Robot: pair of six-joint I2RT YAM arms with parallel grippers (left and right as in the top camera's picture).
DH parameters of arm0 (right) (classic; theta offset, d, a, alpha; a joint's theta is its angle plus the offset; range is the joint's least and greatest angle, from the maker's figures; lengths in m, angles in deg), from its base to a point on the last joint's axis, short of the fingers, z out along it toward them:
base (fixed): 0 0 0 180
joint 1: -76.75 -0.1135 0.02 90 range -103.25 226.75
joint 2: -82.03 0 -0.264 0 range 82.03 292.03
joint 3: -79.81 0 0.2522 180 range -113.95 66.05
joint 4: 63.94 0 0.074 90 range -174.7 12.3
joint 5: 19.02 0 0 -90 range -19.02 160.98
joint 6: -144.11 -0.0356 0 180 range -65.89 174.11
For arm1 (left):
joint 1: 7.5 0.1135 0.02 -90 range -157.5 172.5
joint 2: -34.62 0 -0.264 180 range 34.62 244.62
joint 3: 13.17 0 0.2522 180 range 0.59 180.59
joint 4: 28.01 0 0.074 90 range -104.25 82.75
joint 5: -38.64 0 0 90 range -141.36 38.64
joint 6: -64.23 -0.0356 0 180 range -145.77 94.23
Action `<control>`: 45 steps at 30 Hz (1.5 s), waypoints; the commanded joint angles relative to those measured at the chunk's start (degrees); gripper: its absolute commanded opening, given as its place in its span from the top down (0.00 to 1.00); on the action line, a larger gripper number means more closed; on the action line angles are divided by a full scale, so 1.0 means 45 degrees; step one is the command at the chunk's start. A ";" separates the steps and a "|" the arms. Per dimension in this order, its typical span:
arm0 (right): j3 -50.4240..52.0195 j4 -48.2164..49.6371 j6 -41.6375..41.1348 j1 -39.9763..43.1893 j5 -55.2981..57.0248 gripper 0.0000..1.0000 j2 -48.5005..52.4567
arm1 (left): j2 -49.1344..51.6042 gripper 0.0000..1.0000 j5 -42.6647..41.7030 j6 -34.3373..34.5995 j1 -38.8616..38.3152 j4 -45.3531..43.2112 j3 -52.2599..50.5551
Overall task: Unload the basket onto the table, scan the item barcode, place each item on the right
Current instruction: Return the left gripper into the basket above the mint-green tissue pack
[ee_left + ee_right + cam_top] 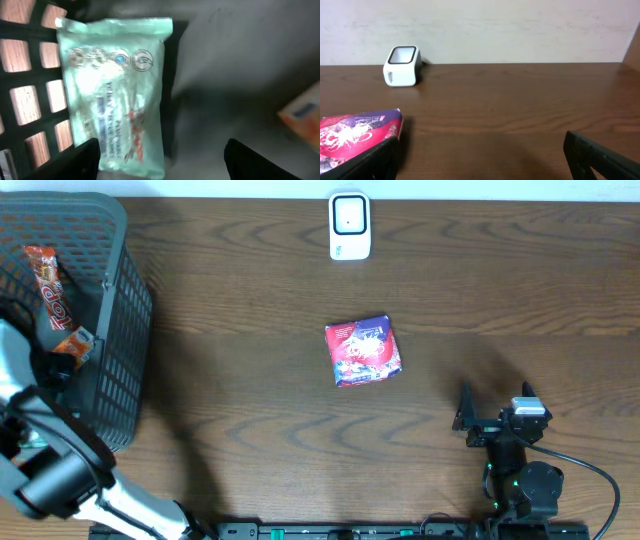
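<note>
In the left wrist view, a pale green wipes pack (pixel 117 90) lies flat on the floor of the black mesh basket (pixel 115 330). My left gripper (pixel 161 156) is down inside the basket just above the pack, open. Its left finger (pixel 80 160) is beside the pack's lower end and its right finger is well off to the right. The white barcode scanner (pixel 350 226) stands at the table's far edge, also seen as the scanner (pixel 402 66) in the right wrist view. My right gripper (pixel 496 398) rests open near the front right, holding nothing.
A red and purple packet (pixel 363 351) lies mid-table, just left of my right gripper (pixel 482 156). The basket also holds a red snack bar (pixel 50 285) and an orange pack (pixel 72 345). An orange item (pixel 302 115) lies behind the wipes.
</note>
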 commanded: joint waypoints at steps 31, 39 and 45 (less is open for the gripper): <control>0.0053 -0.0010 0.0141 -0.0087 0.0107 0.01 -0.0044 | -0.5217 0.93 -0.3424 0.0758 -0.0097 -0.0248 0.0321; 0.0053 -0.0010 0.0141 -0.0087 0.0107 0.01 -0.0044 | -0.9515 0.87 -0.2773 -0.0102 -0.0097 -0.1355 0.0301; 0.0053 -0.0005 0.0141 -0.0087 0.0107 0.01 -0.0044 | -0.8796 0.57 -0.1948 -0.0097 -0.0097 -0.1146 -0.0078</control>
